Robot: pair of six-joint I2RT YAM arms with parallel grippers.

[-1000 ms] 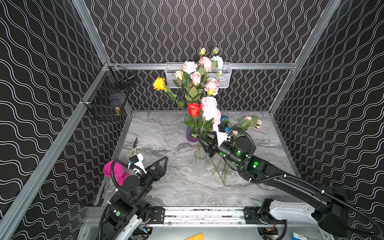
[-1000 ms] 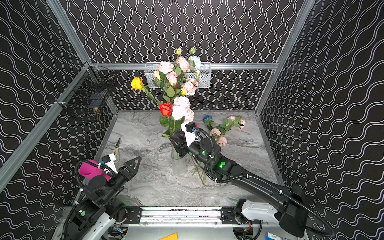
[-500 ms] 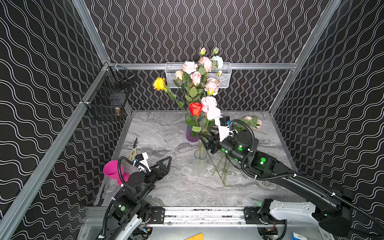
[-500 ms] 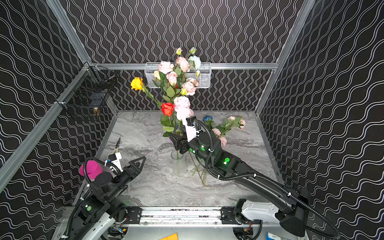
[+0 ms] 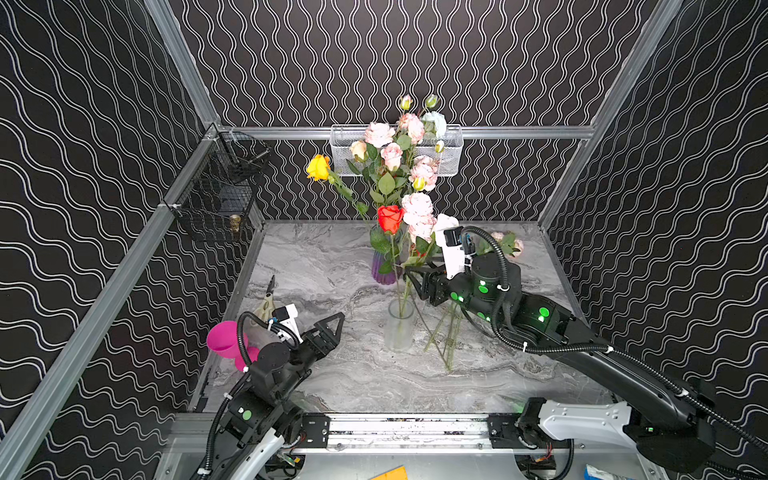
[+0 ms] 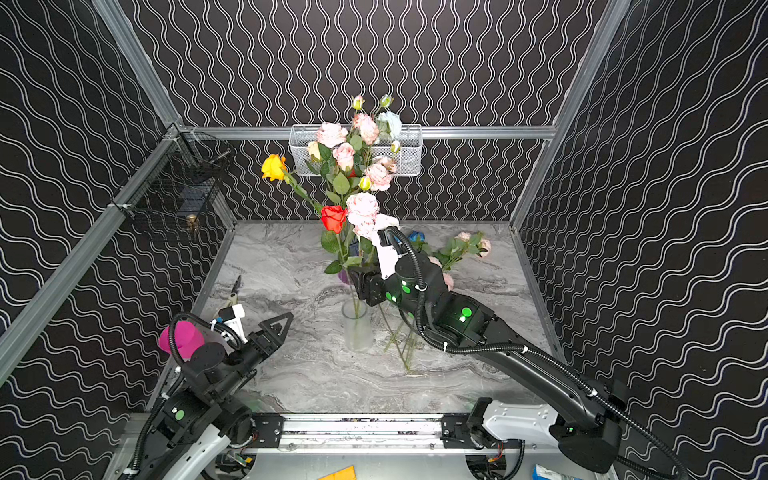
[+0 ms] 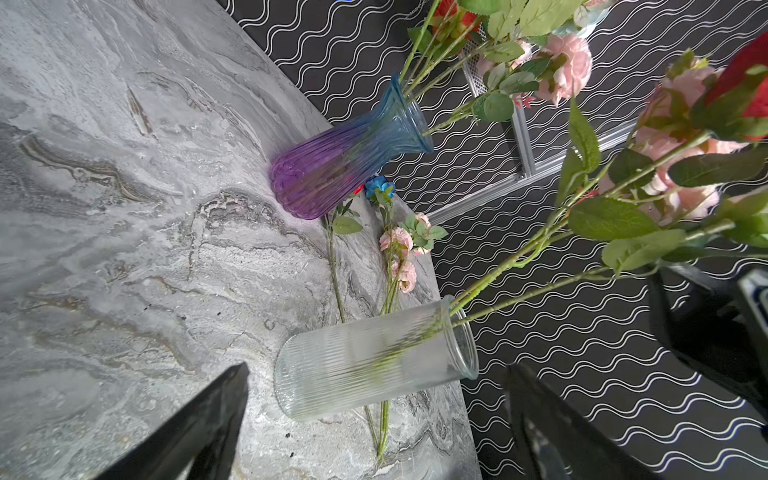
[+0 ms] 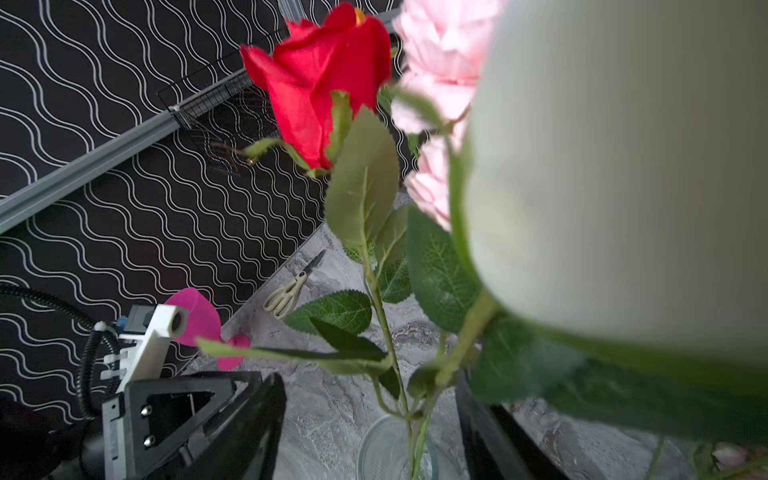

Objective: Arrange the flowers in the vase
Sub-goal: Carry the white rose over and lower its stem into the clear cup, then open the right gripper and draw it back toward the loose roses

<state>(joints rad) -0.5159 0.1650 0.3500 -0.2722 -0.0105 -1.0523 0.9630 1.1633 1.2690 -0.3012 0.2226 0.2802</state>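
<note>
A clear ribbed vase point(image 5: 400, 328) point(image 6: 356, 328) point(image 7: 374, 361) stands mid-table and holds a red rose point(image 5: 390, 218) point(image 8: 324, 83), pale pink roses point(image 5: 417, 208) and a white rose point(image 5: 444, 222). My right gripper point(image 5: 415, 282) point(image 6: 359, 282) point(image 8: 370, 432) hovers just above the vase rim. Its jaws are open on either side of the stems and pinch none of them. Behind, a purple-blue vase point(image 5: 384, 270) point(image 7: 345, 158) holds several more flowers. Loose flowers point(image 5: 503, 245) point(image 7: 399, 241) lie on the table at the right. My left gripper point(image 5: 332, 328) point(image 6: 280, 326) point(image 7: 374, 415) is open and empty, left of the clear vase.
A pink cup point(image 5: 224, 338) and scissors point(image 5: 268, 299) sit by the left wall. A white mesh basket point(image 5: 451, 153) hangs on the back wall, and a black wire basket point(image 5: 216, 195) on the left wall. Loose stems point(image 5: 449, 340) lie right of the clear vase.
The right gripper's jaws have spread apart from the stems above the clear vase and its wrist has lifted a little. The left arm has shifted slightly toward the vase.
</note>
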